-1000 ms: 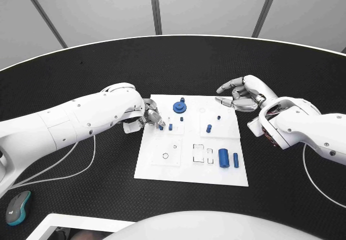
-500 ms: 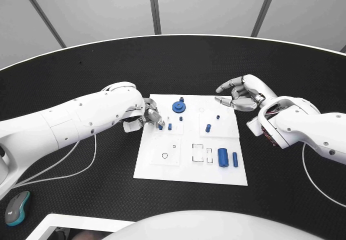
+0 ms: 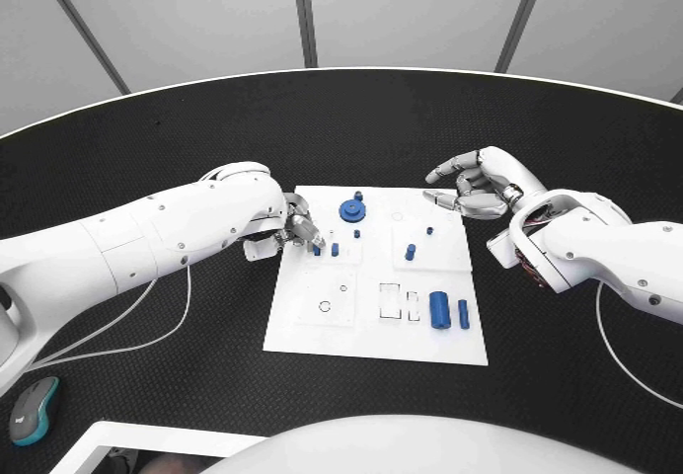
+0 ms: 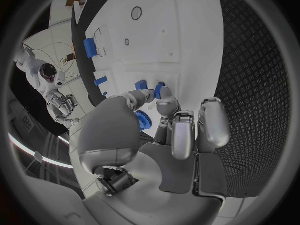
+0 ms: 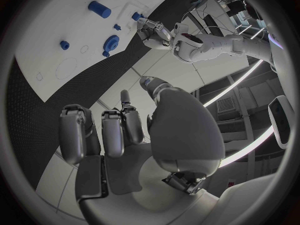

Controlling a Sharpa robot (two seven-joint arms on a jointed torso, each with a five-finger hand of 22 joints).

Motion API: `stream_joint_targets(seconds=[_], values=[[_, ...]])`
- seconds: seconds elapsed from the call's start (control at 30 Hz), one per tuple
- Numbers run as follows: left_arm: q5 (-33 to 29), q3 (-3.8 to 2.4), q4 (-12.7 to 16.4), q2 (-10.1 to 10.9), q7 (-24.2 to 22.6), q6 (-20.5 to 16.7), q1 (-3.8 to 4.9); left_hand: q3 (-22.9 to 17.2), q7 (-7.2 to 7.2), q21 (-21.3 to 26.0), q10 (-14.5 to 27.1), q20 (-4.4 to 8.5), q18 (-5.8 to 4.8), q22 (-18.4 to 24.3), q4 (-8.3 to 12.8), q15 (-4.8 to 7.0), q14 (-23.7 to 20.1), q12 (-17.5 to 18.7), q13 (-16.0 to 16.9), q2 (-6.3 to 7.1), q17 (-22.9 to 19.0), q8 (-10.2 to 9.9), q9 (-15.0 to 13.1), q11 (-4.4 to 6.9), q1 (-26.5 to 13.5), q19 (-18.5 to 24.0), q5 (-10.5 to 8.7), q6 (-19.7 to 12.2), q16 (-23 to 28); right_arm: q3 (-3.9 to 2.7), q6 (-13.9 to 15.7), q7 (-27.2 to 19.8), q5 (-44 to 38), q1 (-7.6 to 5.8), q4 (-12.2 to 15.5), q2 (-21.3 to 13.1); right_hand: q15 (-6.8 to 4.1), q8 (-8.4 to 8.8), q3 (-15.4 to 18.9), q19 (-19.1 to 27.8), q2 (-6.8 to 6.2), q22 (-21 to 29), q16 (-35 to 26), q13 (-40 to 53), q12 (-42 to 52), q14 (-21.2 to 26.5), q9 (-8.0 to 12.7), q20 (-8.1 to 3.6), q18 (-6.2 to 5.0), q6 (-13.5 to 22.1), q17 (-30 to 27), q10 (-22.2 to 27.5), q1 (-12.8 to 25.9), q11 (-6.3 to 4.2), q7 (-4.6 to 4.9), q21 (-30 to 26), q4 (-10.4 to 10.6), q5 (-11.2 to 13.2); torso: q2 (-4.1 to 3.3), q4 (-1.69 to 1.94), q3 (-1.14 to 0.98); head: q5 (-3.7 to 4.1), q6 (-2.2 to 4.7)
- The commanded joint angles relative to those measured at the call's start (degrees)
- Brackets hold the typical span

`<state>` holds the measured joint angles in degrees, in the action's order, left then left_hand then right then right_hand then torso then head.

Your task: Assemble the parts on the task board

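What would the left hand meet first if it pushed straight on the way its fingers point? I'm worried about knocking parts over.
Likely the two small blue pegs standing on the task board right at the left hand's fingertips; whether it touches them already is unclear.

The task board lies on the tabletop between both robot hands: the left robot hand at its edge beside two upright parts, the right robot hand just beyond its far corner.

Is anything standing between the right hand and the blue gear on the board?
Nothing visible blocks it. The right hand hangs over the black table off the task board corner; only bare board lies between it and the blue gear.
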<state>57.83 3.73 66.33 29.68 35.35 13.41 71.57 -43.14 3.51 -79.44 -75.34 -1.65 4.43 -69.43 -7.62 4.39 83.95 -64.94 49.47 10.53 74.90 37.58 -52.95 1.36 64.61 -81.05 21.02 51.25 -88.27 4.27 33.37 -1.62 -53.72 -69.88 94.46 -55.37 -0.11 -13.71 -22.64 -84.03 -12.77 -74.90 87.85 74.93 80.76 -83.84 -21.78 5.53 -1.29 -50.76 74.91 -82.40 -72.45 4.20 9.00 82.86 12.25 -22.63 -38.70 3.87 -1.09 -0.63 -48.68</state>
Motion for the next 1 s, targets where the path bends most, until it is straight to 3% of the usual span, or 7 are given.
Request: stream_joint_targets(seconds=[0.03, 0.63, 0.7, 1.0], values=[[0.03, 0.00, 0.03, -0.01, 0.20, -0.14, 0.00, -5.29, -0.72, -0.20, 0.05, 0.24, -0.08, -0.06, 6.19, 0.38, 5.24, 0.12, -0.07, 0.53, 12.21, 0.41, -0.14, 0.15, -0.98, -0.12, -0.42, -0.91, -0.23, 0.00, 0.00, -0.01, 0.00, 0.00, -0.01, 0.01, -0.41, -0.31, 0.00, -2.98, 0.45, -9.44, -0.19, 6.76, 0.15, -5.17, -0.01, -0.31, -0.63, 0.11, 11.12, -0.13, -0.23, -0.30, -0.12, -0.28, 0.22, -0.24, -0.01, -0.04, -0.05, -0.04, -0.05], [0.09, 0.01, 0.08, 0.04, 1.10, 1.35, 0.00, -2.74, -1.68, -0.83, -0.49, 0.65, -0.33, -1.32, 4.92, 0.96, 5.27, 0.21, -0.70, 1.69, 12.29, 1.20, 0.15, 0.90, -2.08, -0.78, -0.39, -0.16, -0.27, 0.00, 0.01, -0.02, 0.00, 0.00, -0.06, -0.04, -0.41, -0.31, 0.00, -2.98, 0.45, -9.44, -0.19, 6.76, 0.15, -5.17, -0.01, -0.31, -0.63, 0.11, 11.12, -0.13, -0.23, -0.30, -0.12, -0.28, 0.22, -0.24, 0.03, -0.03, -0.02, 0.07, -0.14], [0.10, 0.01, 0.08, 0.06, 1.16, 1.45, 0.00, -2.43, -1.85, -0.91, -1.16, 0.74, -0.36, -1.47, 4.73, 1.08, 5.27, -0.97, 1.16, 1.85, 12.29, 1.41, 0.21, 1.04, -2.16, -0.86, -0.34, 0.21, -0.27, 0.00, 0.01, -0.02, 0.00, 0.00, -0.06, -0.03, -0.41, -0.31, 0.00, -2.98, 0.45, -9.44, -0.19, 6.76, 0.15, -5.17, -0.01, -0.31, -0.63, 0.11, 11.12, -0.13, -0.23, -0.30, -0.12, -0.28, 0.22, -0.24, 0.03, -0.04, -0.02, 0.06, -0.14], [0.10, 0.01, 0.22, 0.16, 1.31, 1.77, 0.00, -1.73, -2.10, -1.04, -1.23, 0.91, -0.41, -1.73, 4.14, 1.27, 5.27, -1.18, 1.40, 2.28, 12.27, 1.69, 0.40, 1.24, -2.53, -1.01, -0.31, 0.69, -0.26, 0.00, 0.04, -0.02, 0.00, 0.00, -0.09, -0.01, -0.41, -0.31, 0.00, -2.98, 0.45, -9.44, -0.19, 6.76, 0.15, -5.17, -0.01, -0.31, -0.63, 0.11, 11.12, -0.13, -0.23, -0.30, -0.12, -0.28, 0.22, -0.24, -0.04, 0.01, -0.01, 0.17, -0.18]])
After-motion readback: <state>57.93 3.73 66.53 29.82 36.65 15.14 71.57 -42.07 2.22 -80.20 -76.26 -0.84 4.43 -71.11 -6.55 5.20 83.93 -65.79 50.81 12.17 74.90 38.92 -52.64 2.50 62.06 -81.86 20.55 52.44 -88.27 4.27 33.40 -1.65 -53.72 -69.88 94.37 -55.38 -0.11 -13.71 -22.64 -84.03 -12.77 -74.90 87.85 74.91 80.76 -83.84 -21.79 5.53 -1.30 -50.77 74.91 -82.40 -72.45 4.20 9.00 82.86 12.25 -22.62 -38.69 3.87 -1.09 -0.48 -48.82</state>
